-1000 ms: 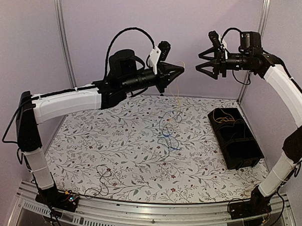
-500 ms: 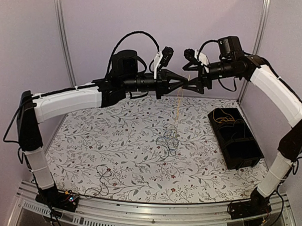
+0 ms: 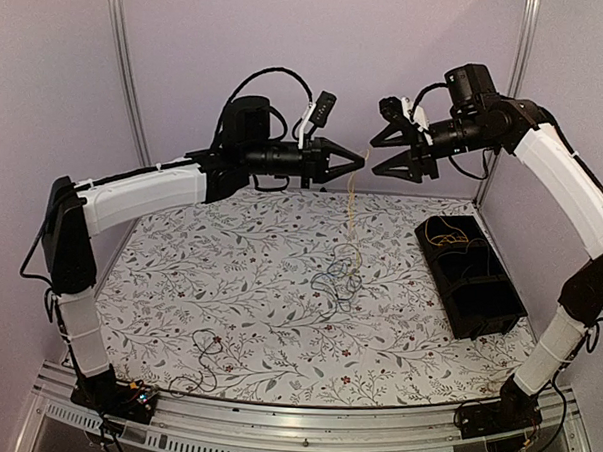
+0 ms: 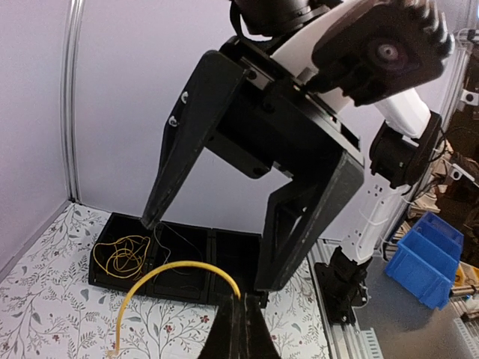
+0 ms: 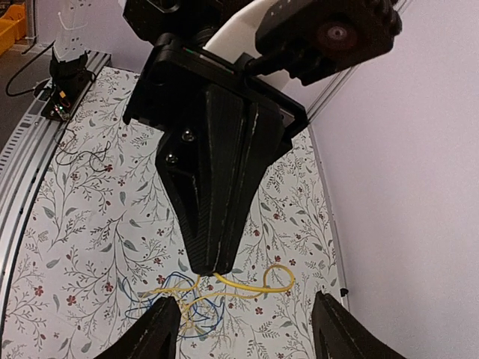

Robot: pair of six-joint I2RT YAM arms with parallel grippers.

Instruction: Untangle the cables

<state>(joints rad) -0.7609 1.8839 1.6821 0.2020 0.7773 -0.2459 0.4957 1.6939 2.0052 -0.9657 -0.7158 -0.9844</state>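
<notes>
The cables form a small tangle (image 3: 339, 278) of yellow, blue and dark wires on the floral table; it also shows in the right wrist view (image 5: 187, 307). My left gripper (image 3: 359, 160) is held high and is shut on a yellow cable (image 3: 352, 203) that hangs down to the tangle. In the left wrist view the left gripper (image 4: 241, 329) pinches the yellow cable partway along. My right gripper (image 3: 377, 157) is open and empty, its jaws spread just right of the left gripper's tip. In the right wrist view the right gripper (image 5: 247, 333) frames the yellow cable's loop (image 5: 262, 283).
A black divided bin (image 3: 479, 294) stands at the right and holds a coiled yellow cable (image 3: 446, 232); the bin shows in the left wrist view (image 4: 187, 262). A separate thin dark cable (image 3: 211, 352) lies near the front left. The purple walls are close behind.
The right gripper swung left from the back right to the left gripper's tip, then drew back slightly with its jaws wide. The left gripper sank a little, still holding the yellow cable.
</notes>
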